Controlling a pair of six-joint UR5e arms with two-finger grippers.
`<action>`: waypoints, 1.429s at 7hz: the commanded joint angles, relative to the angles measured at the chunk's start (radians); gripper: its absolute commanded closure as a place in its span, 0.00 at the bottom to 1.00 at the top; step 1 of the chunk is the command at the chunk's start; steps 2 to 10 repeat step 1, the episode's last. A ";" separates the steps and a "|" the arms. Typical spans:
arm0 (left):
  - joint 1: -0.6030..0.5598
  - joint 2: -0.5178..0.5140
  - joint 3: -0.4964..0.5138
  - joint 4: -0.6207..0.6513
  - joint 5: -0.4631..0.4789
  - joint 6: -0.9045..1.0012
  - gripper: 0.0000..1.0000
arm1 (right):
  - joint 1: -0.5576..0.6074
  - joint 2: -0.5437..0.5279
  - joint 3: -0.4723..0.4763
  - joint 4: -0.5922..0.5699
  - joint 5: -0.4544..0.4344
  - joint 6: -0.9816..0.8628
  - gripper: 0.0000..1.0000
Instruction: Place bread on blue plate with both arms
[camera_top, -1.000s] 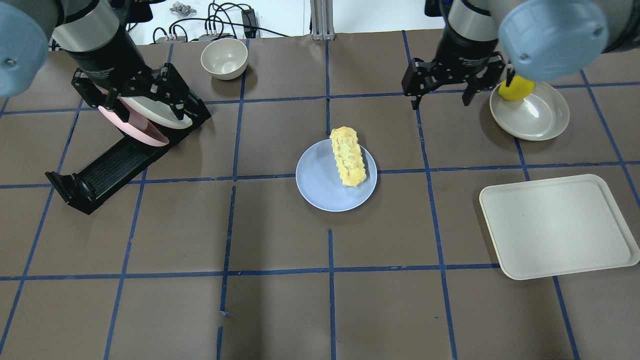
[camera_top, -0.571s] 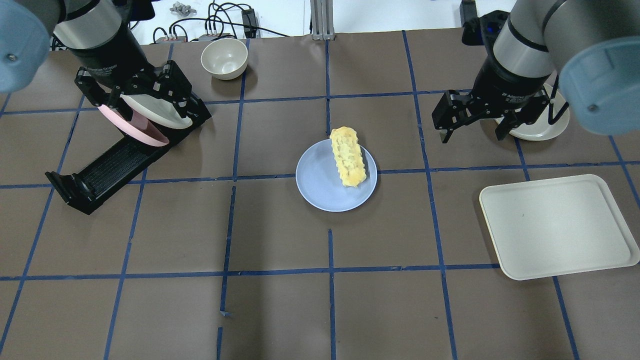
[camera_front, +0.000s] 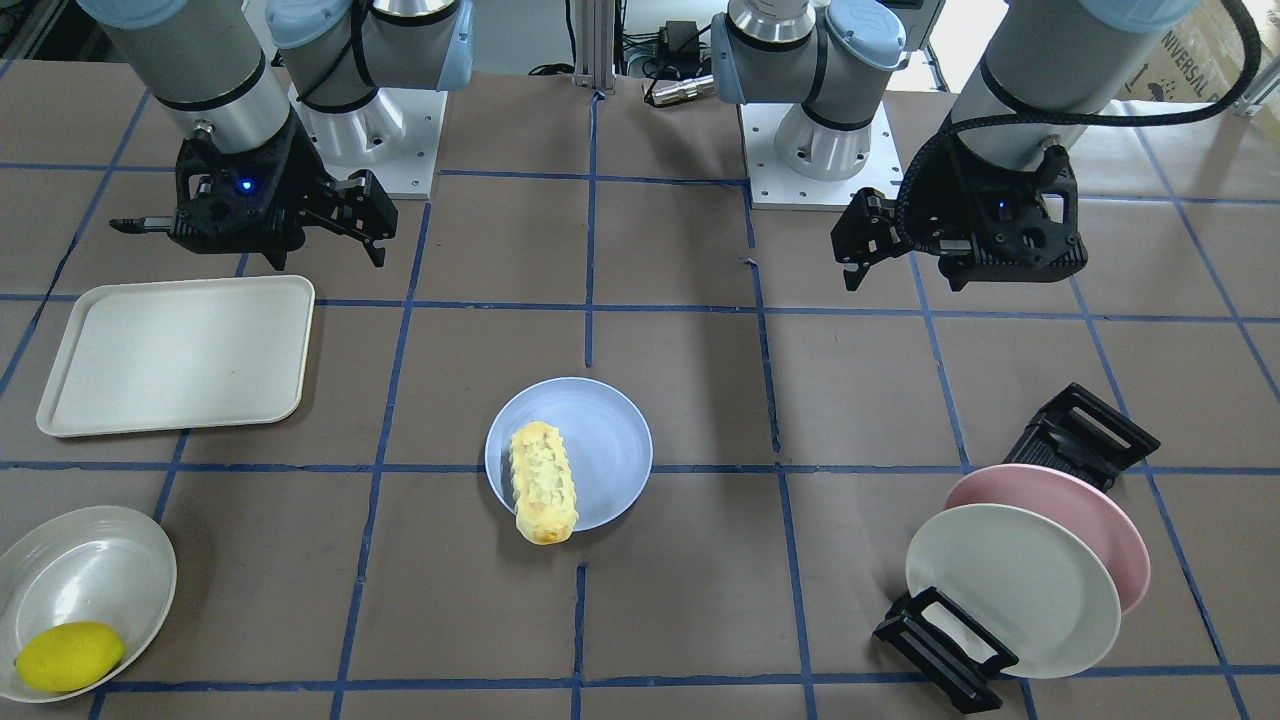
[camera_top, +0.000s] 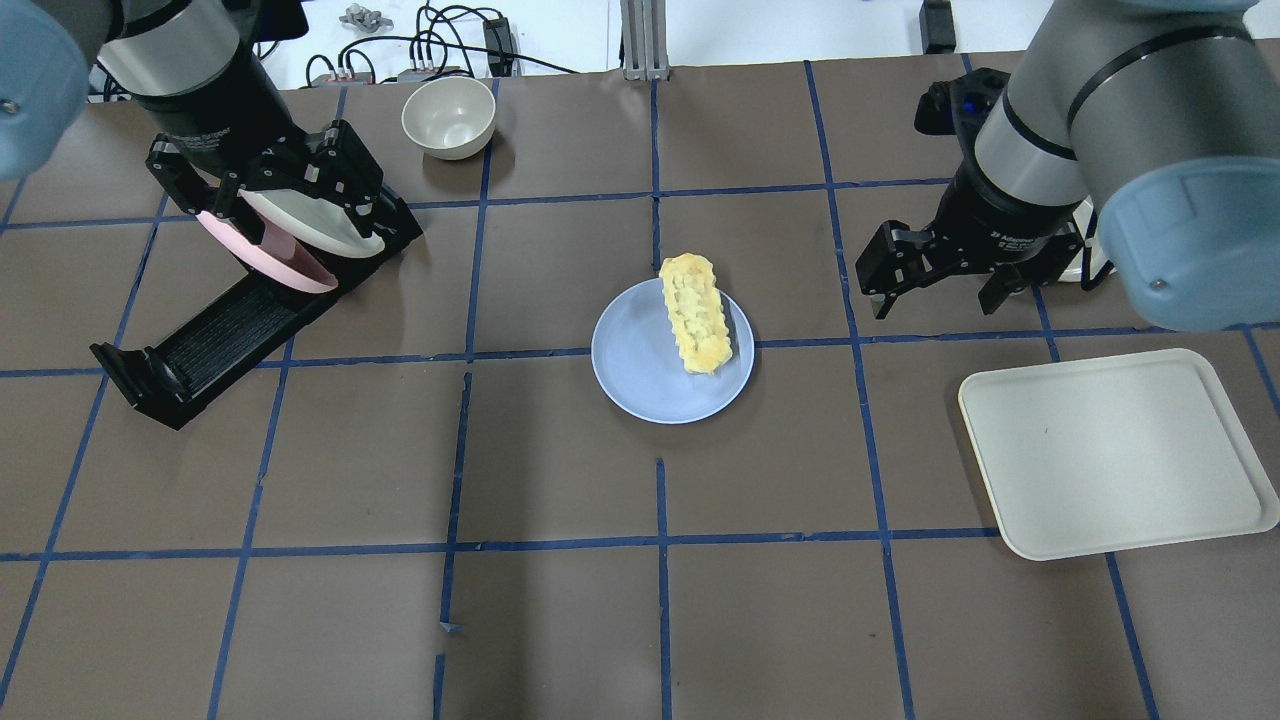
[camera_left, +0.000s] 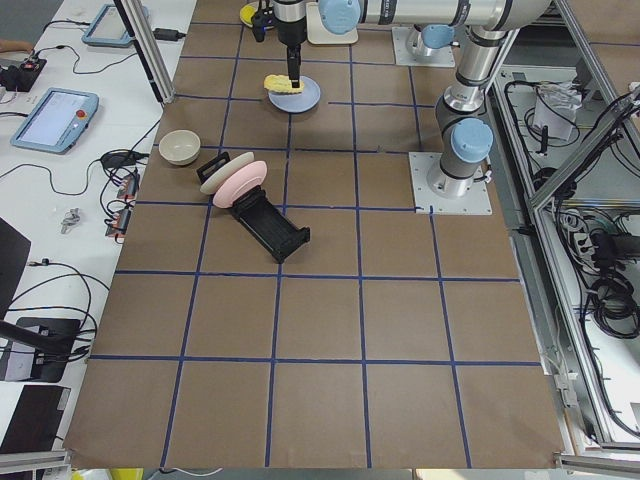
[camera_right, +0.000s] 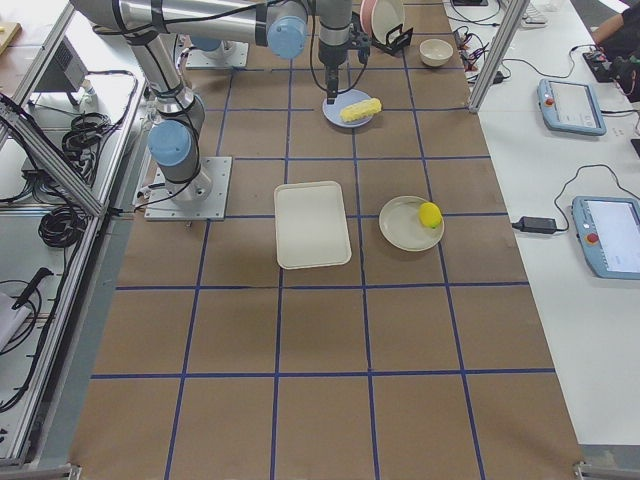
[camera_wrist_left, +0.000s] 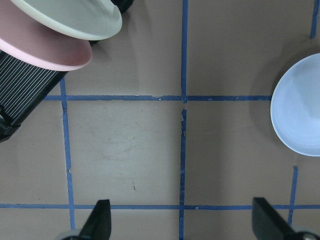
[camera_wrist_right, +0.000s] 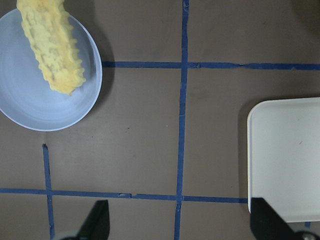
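Observation:
The bread (camera_top: 695, 312) lies on the right half of the blue plate (camera_top: 640, 375) at the table's middle, its far end over the rim. It also shows in the front view (camera_front: 543, 482) on the plate (camera_front: 605, 430) and in the right wrist view (camera_wrist_right: 50, 45). My left gripper (camera_top: 275, 205) is open and empty above bare table, far left of the plate. My right gripper (camera_top: 935, 305) is open and empty, to the right of the plate. The left wrist view shows only the plate's edge (camera_wrist_left: 300, 110).
A black rack (camera_top: 230, 325) at back left holds a pink plate (camera_top: 270, 262) and a cream plate (camera_top: 320, 228). A cream bowl (camera_top: 448, 115) stands at the back. A cream tray (camera_top: 1115, 450) lies at right. A lemon (camera_front: 68, 655) sits in a cream dish (camera_front: 90, 565).
My right gripper has moved from beside the lemon dish toward the near side, between the plate and the tray. The left gripper has barely moved. The bread and plate are unmoved.

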 joint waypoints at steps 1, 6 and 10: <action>0.000 -0.001 -0.006 0.000 0.001 0.000 0.00 | 0.001 -0.011 0.046 -0.050 0.001 0.000 0.01; 0.000 -0.001 -0.006 0.000 0.001 0.000 0.00 | 0.001 -0.011 0.046 -0.050 0.001 0.000 0.01; 0.000 -0.001 -0.006 0.000 0.001 0.000 0.00 | 0.001 -0.011 0.046 -0.050 0.001 0.000 0.01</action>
